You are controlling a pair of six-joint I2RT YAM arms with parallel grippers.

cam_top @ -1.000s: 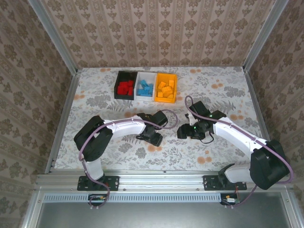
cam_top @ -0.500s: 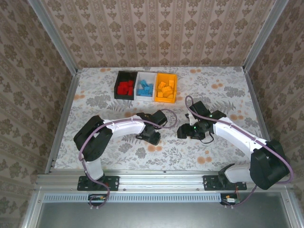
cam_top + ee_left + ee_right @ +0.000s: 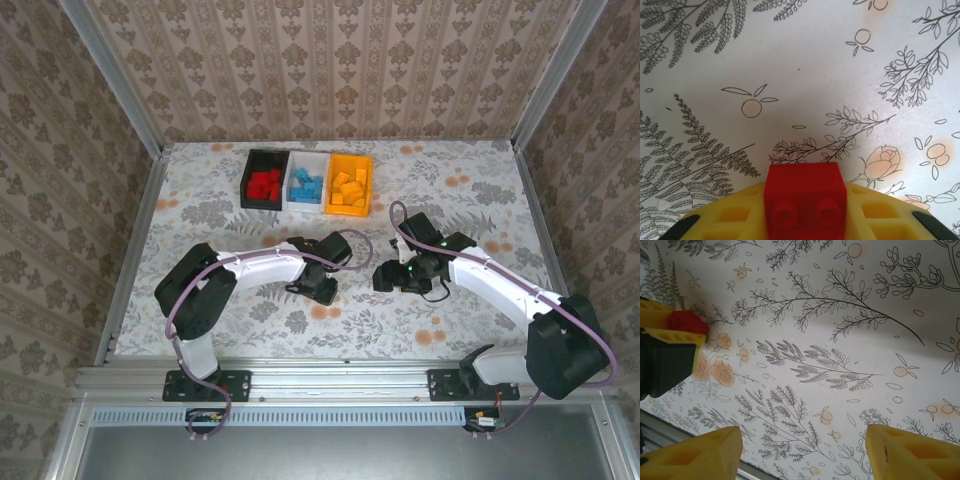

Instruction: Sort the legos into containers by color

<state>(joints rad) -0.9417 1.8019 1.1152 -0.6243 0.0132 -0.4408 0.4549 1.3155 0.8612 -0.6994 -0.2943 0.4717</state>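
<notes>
**Left claw holds a red lego; bins filled by colour**

Left gripper (image 3: 318,288): low over the table (image 3: 480,200), near centre, clenched on one red lego (image 3: 805,197). The brick sits between the yellow fingers (image 3: 735,220), studs toward the wrist camera.

Right gripper (image 3: 386,278): just beside the left one, facing it, released. Its fingers (image 3: 697,450) stand wide apart with nothing between them.

Bins: three in a row on the far side of the table, walls touching.
- Black bin (image 3: 262,154), left: red legos (image 3: 264,186).
- White bin (image 3: 310,158), middle: blue legos (image 3: 306,185).
- Orange bin (image 3: 347,211), right: orange-yellow legos (image 3: 350,186).

Each bin holds one colour. An exact brick count cannot be told.
</notes>
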